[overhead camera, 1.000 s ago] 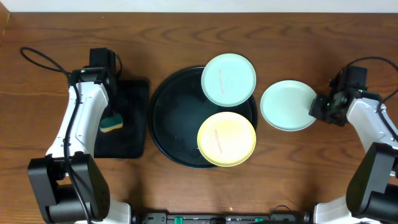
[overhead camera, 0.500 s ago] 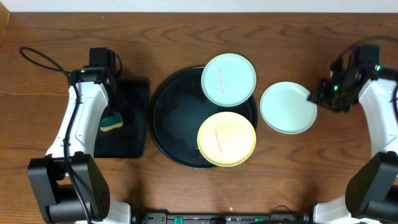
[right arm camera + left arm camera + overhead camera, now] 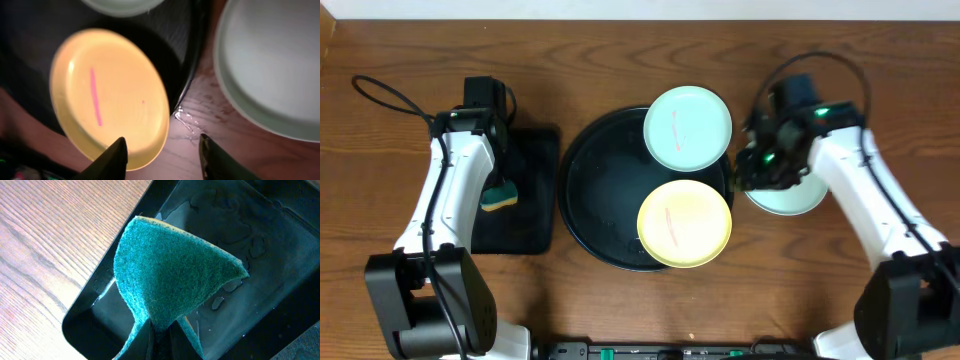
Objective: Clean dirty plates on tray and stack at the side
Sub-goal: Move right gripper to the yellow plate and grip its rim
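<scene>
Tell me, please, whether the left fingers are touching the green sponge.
Touching: the left wrist view shows the sponge pinched between the fingers at its lower corner.

Brown wooden counter (image 3: 620, 60), large round black tray (image 3: 600, 190) at centre, rectangular black tray (image 3: 535, 215) left of it, pale mint plate (image 3: 790, 203) just right of it.

side plate (image 3: 796, 203) half under right arm (image 3: 861, 178), sponge (image 3: 170, 275) cropped below

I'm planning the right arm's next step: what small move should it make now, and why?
Probably lower the open right gripper onto the near rim of the pale yellow round plate and close. That plate carries a pink streak, sits on the glossy round black tray, and its rim shows between the spread fingers.
</scene>
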Available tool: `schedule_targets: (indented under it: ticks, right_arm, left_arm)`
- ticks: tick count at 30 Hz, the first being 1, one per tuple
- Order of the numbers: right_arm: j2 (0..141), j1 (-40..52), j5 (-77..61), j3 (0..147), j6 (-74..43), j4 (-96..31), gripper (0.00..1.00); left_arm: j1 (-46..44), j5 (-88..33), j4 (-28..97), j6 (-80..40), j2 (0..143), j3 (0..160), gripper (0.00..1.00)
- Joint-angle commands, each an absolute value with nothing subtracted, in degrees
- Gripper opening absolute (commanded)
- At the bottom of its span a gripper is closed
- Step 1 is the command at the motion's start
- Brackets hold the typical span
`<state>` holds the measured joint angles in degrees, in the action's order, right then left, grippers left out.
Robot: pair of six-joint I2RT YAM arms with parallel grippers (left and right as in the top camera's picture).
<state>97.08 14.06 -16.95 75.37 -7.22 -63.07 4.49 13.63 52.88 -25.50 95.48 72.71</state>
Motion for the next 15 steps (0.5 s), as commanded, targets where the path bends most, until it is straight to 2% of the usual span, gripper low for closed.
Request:
schedule_targets:
  ticks: [1, 6, 15]
  right_arm:
    - [97.84, 17.37, -13.30, 71.02, -10.20, -60.97, 0.39]
    - [97.84, 20.62, -9.17, 65.01, -14.87, -57.12, 0.35]
    - [97.84, 22.72, -9.13, 57.93, -15.86, -48.60, 0.23]
  left_arm:
    - [4.71, 13.91, 53.01, -25.82, 95.55, 72.49, 0.08]
    - [4.71, 13.91, 53.04, -25.82, 95.55, 72.49, 0.08]
    - [4.71, 13.91, 52.97, -25.82, 95.55, 72.49, 0.07]
